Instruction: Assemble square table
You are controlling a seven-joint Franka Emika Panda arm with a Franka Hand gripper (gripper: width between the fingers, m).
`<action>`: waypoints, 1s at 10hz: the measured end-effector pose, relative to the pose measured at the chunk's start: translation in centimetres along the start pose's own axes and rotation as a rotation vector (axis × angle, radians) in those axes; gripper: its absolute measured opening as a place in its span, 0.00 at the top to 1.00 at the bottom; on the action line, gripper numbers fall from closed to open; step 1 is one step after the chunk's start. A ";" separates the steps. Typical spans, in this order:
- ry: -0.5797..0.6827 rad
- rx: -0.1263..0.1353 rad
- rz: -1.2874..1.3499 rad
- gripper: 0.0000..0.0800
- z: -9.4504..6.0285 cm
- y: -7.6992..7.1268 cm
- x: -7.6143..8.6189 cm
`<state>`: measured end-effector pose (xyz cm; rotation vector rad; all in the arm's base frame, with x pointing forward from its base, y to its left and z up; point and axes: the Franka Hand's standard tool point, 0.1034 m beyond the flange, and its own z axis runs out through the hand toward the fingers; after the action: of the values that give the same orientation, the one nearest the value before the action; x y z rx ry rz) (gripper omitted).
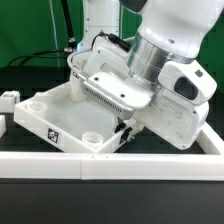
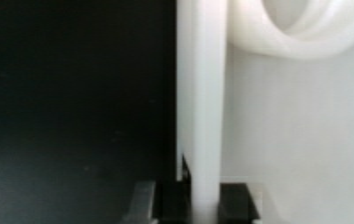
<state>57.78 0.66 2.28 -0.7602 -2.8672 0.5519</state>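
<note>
Right, in the exterior view the white square slab (image 1: 60, 115) sits mid-desk (image 1: 30, 195), just behind the low white wall (image 1: 110, 162), with a tag (image 1: 52, 131) on its near edge. A stubby leg (image 1: 10, 100) waits at that view's left. The hand's bulk hides part of the fingers there. The wrist view fills that in: two dark fingers (image 2: 151, 200) are pinching the slab's thin rim (image 2: 204, 100), with a round corner socket (image 2: 272, 45) close beside it.
</note>
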 end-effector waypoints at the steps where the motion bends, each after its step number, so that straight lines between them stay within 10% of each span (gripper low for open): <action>1: 0.002 0.003 -0.030 0.92 0.2 -0.2 0.0; 5: 0.011 -0.010 -0.186 0.92 0.5 -0.5 0.3; 7: -0.080 -0.138 -0.149 0.92 0.8 0.3 0.6; 10: -0.081 -0.145 -0.137 0.92 0.8 0.2 0.5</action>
<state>57.28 0.78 1.46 -0.5667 -3.0318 0.3698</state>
